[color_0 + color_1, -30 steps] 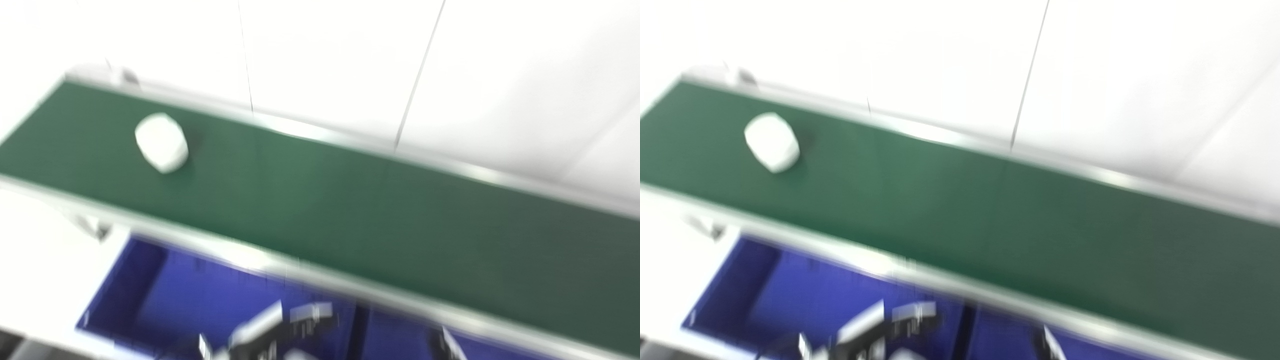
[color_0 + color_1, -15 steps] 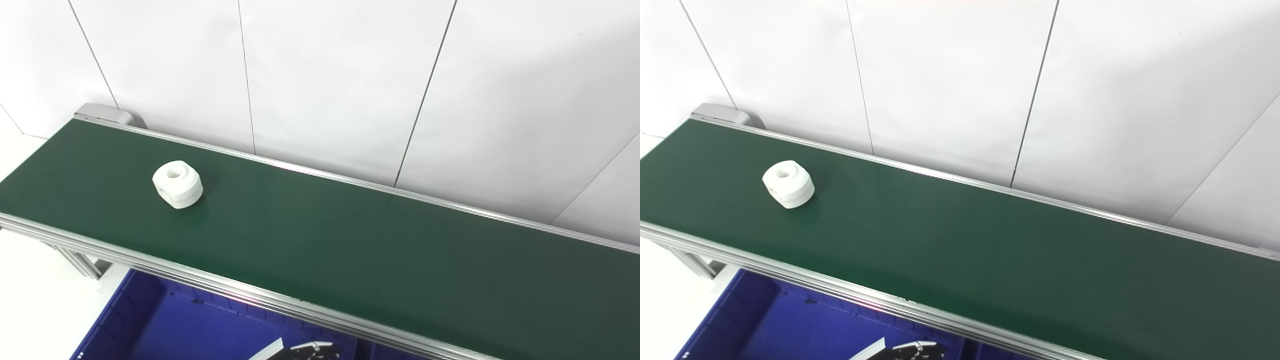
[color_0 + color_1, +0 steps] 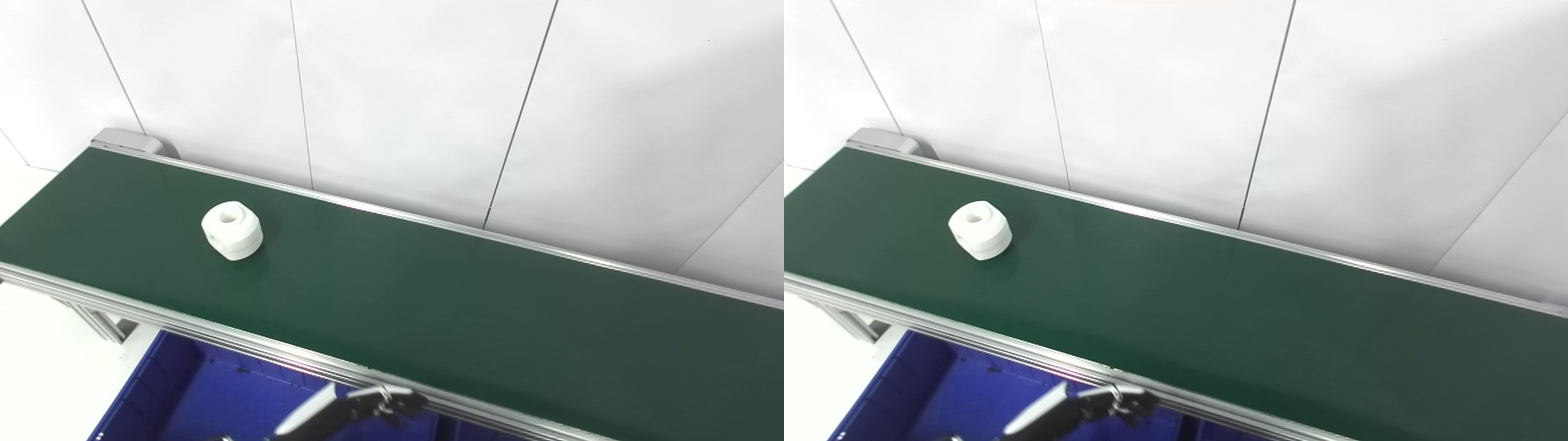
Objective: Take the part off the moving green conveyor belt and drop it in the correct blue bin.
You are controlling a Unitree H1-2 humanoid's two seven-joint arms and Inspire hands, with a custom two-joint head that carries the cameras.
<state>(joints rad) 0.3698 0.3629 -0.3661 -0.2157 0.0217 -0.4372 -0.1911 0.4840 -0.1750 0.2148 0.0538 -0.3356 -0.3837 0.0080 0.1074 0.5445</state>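
A white ring-shaped part [image 3: 231,230] with a hole in its top lies on the green conveyor belt [image 3: 429,300], towards its left end. My left hand [image 3: 373,404] shows at the bottom edge, over the blue bin [image 3: 184,398] and just below the belt's near rail. Its dark fingers [image 3: 1127,401] are stretched out to the right and hold nothing. The hand is far from the part, below and to the right of it. My right hand is out of sight.
An aluminium rail [image 3: 202,327] runs along the belt's near side, with the bin below it. A white panelled wall [image 3: 429,92] stands right behind the belt. The belt's end housing [image 3: 125,139] is at the far left.
The part has ridden a little to the right on the belt. My left hand has risen further into view towards the near rail. The camera tilted up after the blurred earliest frames.
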